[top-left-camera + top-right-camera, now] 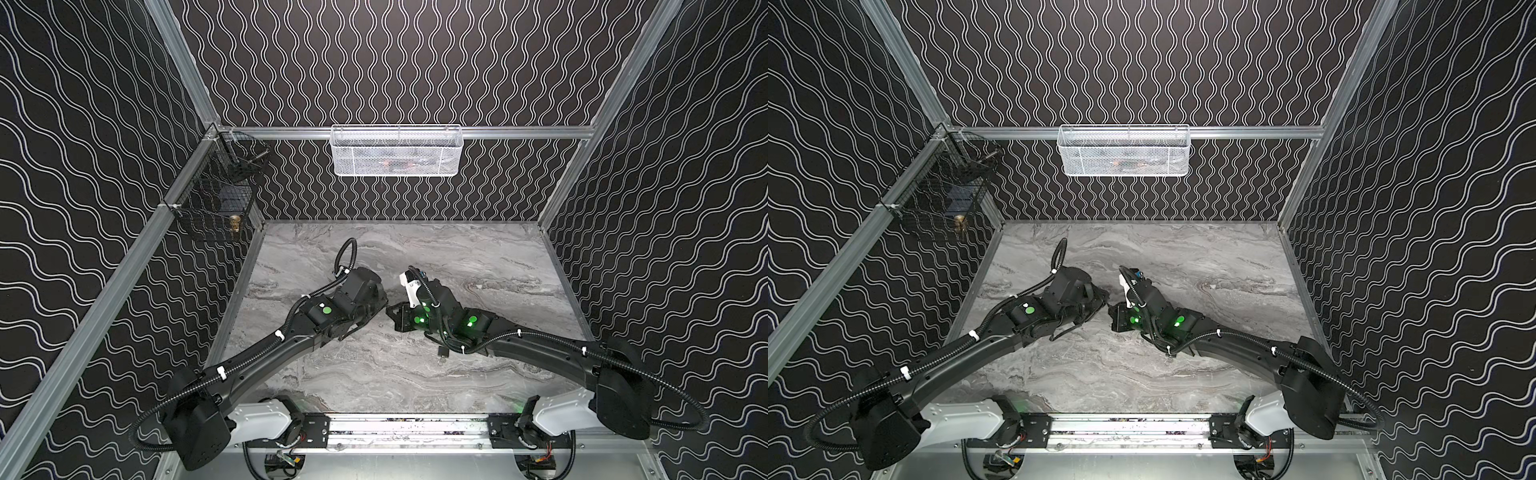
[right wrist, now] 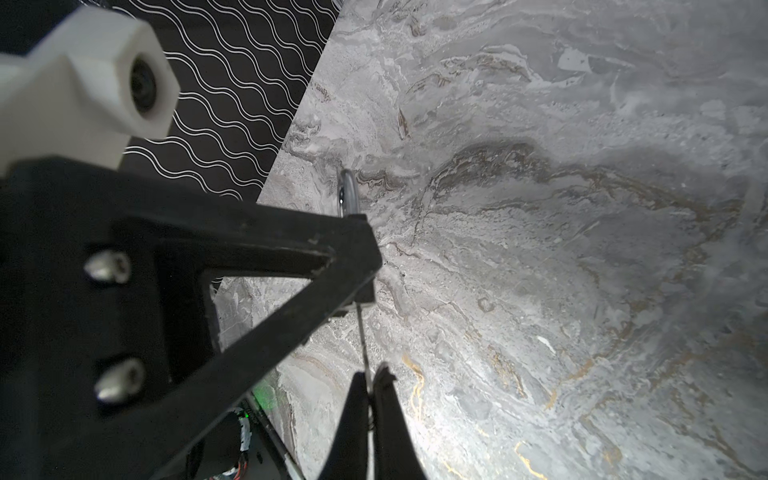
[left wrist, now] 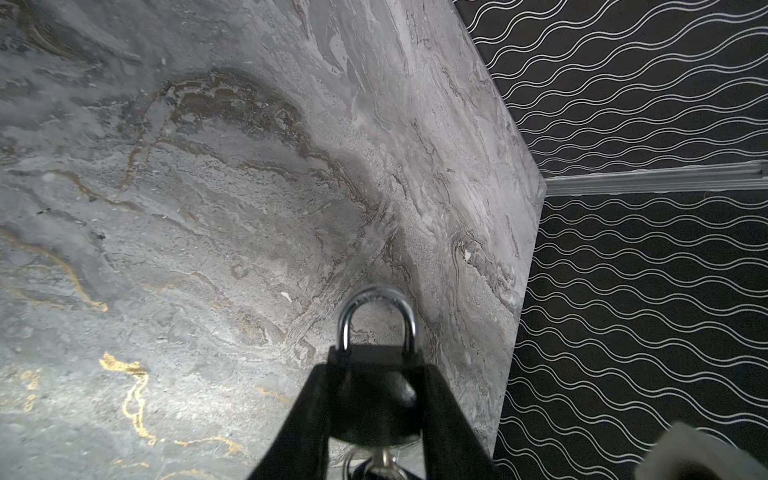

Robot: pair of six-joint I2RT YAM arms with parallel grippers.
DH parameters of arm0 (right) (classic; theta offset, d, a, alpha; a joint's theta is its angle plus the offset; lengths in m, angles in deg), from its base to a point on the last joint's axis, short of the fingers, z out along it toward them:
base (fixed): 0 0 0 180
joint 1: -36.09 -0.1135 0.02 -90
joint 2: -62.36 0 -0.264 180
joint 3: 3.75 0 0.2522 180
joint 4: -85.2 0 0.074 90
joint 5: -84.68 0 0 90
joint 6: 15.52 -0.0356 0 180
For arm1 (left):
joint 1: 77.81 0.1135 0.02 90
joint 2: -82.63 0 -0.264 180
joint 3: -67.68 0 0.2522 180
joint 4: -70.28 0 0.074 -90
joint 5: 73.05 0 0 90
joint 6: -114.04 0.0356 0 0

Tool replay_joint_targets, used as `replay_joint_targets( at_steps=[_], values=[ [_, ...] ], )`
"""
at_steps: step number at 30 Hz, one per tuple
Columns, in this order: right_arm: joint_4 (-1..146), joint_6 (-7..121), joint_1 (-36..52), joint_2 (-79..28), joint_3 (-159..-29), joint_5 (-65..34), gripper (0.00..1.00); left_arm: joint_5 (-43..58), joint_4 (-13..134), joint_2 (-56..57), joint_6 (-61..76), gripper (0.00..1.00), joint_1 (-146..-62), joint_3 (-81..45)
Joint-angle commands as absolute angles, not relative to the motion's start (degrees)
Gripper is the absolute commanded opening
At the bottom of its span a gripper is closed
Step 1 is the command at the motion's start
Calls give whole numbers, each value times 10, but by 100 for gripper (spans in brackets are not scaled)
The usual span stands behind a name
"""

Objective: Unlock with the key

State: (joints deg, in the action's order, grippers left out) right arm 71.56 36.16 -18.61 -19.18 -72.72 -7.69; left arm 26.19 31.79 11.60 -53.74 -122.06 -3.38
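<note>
The left end effector is clamping the padlock by the two sides of its black body, with the jaws partly spread to the body's width. The shackle is pointing away from the wrist, and both of its legs are sitting in the body. A key ring is showing at the opposite, keyway end.

The right end effector is pinching the key with its jaws nearly together. In the right wrist view, the thin blade is running from the fingertips up to the padlock's underside. The body is hidden there behind a left finger, so how far the blade reaches into it cannot be told.

In both top views the two end effectors are meeting tip to tip above the middle of the surface. The left end effector is pointing right and the right end effector is pointing left. Both arms are reaching inward from the near rail, with forearms low and wrists angled toward each other.
</note>
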Motion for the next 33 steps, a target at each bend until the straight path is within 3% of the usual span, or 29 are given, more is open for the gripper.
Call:
replay_joint_targets(
  at_steps=[1,5,11,17,25,30,33],
  values=[
    [925,308,-181,-193,-732,-140,0,173,287,113,-547,0,-1229,-26],
    [966,256,-167,-189,-713,-164,0,180,279,111,-544,0,-1233,-26],
    [874,376,-172,-191,-758,-86,0,168,293,113,-543,0,-1234,-25],
    [895,453,-173,-194,-771,-93,0,135,315,115,-548,0,-1233,-22],
    [940,411,-170,-200,-784,-158,0,145,279,112,-526,0,-1234,-36],
    [923,451,-174,-181,-774,-104,0,133,284,115,-530,0,-1233,-25],
    [964,415,-163,-171,-756,-133,0,133,292,119,-535,0,-1234,-15]
  ],
)
